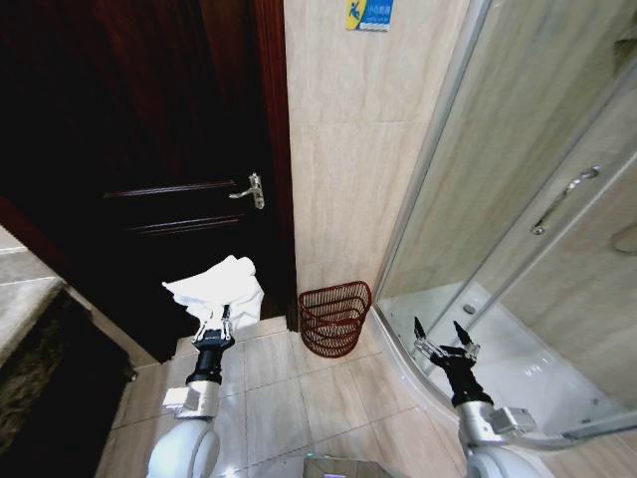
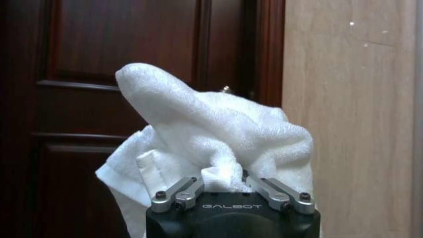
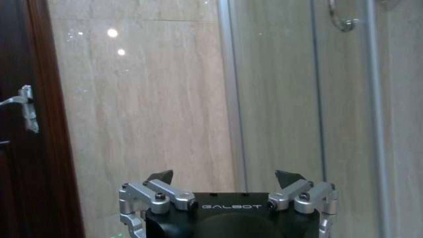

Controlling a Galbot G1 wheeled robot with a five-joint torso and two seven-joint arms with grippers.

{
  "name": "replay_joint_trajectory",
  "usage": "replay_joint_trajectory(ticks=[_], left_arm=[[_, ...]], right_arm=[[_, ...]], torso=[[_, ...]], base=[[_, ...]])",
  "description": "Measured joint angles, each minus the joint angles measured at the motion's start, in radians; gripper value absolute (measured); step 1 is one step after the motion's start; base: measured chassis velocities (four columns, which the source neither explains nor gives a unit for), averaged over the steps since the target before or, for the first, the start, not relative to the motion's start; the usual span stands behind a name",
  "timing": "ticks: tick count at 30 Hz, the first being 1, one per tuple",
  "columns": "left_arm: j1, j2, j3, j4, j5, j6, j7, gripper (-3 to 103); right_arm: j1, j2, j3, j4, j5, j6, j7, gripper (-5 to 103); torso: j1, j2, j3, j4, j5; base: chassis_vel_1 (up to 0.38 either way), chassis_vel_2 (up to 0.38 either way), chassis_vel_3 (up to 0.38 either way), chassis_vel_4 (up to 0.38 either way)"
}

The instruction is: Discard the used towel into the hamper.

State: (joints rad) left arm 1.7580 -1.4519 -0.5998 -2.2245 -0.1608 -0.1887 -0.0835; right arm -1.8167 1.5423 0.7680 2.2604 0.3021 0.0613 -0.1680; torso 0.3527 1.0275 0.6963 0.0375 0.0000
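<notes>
Head view shows the left gripper (image 1: 213, 326) clenched on the white towel (image 1: 219, 284), held up left of the hamper (image 1: 334, 317). That hamper stands against the wall, with bare floor tiles (image 1: 299, 398) before it. Right of the hamper, the right gripper (image 1: 445, 344) hangs open.
</notes>
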Motion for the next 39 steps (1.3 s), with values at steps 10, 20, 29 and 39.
replay_joint_trajectory(ticks=[10, 20, 29, 39], left_arm=[[-0.005, 0.009, 0.009, 0.016, -0.006, 0.0, 0.002, 12], [-0.009, 0.018, 0.005, 0.04, -0.02, -0.012, 0.002, 12], [-0.033, 0.032, -0.008, 0.063, -0.038, -0.019, 0.014, 12], [-0.07, 0.023, -0.014, 0.073, -0.075, -0.025, 0.002, 12]], right_arm=[[-0.008, 0.014, -0.002, 0.014, 0.0, 0.002, 0.002, 100], [-0.018, 0.021, -0.002, 0.021, -0.006, 0.008, 0.002, 100], [-0.014, 0.048, -0.015, 0.027, -0.049, 0.004, -0.001, 100], [0.054, 0.049, -0.002, -0.01, -0.101, -0.023, 0.029, 100]], torso=[[-0.018, -0.041, -0.023, -0.0001, 0.0001], [-0.038, -0.085, -0.047, 0.0001, 0.0], [-0.056, -0.125, -0.07, 0.0001, 0.0], [-0.078, -0.176, -0.098, 0.0002, 0.0001]], base=[[-0.048, -0.041, -0.045, -0.04], [0.0, 0.0, 0.0, 0.0], [0.0, 0.0, 0.0, 0.0], [0.0, 0.0, 0.0, 0.0]])
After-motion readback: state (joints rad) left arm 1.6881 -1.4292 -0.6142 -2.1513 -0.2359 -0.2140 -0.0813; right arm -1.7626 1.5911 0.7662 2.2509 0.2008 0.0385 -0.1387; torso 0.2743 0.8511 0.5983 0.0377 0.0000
